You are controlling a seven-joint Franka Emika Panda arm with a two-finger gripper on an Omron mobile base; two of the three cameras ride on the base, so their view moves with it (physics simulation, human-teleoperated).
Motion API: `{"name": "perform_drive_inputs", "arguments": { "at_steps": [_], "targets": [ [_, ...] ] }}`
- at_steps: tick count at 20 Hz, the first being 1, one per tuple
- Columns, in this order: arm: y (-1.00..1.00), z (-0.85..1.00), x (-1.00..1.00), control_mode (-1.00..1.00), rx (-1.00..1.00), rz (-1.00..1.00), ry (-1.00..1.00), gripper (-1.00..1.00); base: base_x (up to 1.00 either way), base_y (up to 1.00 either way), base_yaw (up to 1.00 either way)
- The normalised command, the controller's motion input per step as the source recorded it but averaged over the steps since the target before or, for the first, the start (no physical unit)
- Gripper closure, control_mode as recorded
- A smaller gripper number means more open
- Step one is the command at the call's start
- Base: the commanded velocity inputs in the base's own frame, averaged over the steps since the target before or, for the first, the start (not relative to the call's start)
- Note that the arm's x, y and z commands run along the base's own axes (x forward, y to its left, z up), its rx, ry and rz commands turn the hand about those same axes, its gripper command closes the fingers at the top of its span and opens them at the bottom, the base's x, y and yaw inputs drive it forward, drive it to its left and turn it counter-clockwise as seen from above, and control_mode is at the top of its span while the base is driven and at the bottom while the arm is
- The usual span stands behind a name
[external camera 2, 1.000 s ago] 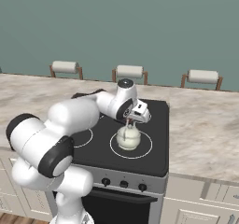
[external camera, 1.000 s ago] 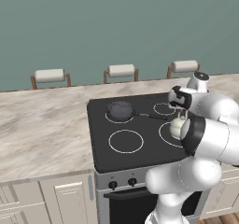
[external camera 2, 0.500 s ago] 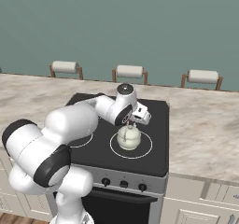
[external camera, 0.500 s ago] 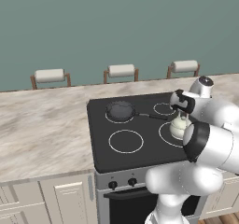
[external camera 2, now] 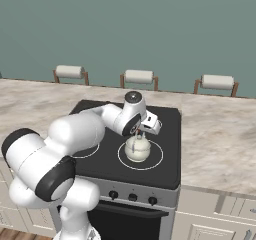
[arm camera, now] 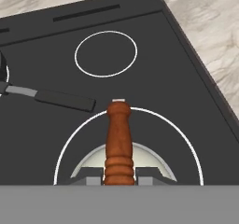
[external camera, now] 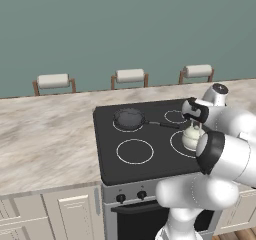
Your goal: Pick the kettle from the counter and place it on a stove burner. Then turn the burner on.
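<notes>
In the left base view the kettle [external camera: 191,138], squat and cream-white, stood upright on the front right stove burner [external camera: 186,143] of the black cooktop [external camera: 145,156], the counter [external camera: 45,139] to its left. In the right base view the gripper [external camera 2: 139,132] sat over the kettle [external camera 2: 137,149], inside the large white ring [external camera 2: 140,155]. In the hand view the reddish-brown handle piece [arm camera: 119,141] ran lengthwise away from the camera, the jaws clenched on it; the frying pan's black handle [arm camera: 56,98] lay just beyond.

A kitchen: a black glass cooktop [external camera: 150,139] set in a marbled counter [external camera: 45,139] over pale cabinets [external camera: 75,211].
</notes>
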Motion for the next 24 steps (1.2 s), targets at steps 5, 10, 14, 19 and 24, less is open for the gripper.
{"name": "perform_drive_inputs", "arguments": {
  "at_steps": [5,10,14,19,24],
  "targets": [
    [0.00,-0.16,0.00,-1.00,-0.03,0.00,-0.03,1.00,0.00,0.00,0.00],
    [0.00,-0.17,0.00,-1.00,-0.03,0.00,-0.01,1.00,0.00,0.00,0.00],
    [0.00,-0.13,0.00,-1.00,-0.01,0.00,0.00,1.00,0.00,0.00,0.00],
    [0.00,-0.09,0.00,-1.00,-0.01,0.00,0.00,1.00,0.00,0.00,0.00],
    [0.00,0.00,0.00,-1.00,0.00,0.00,0.00,1.00,0.00,0.00,0.00]
  ]
}}
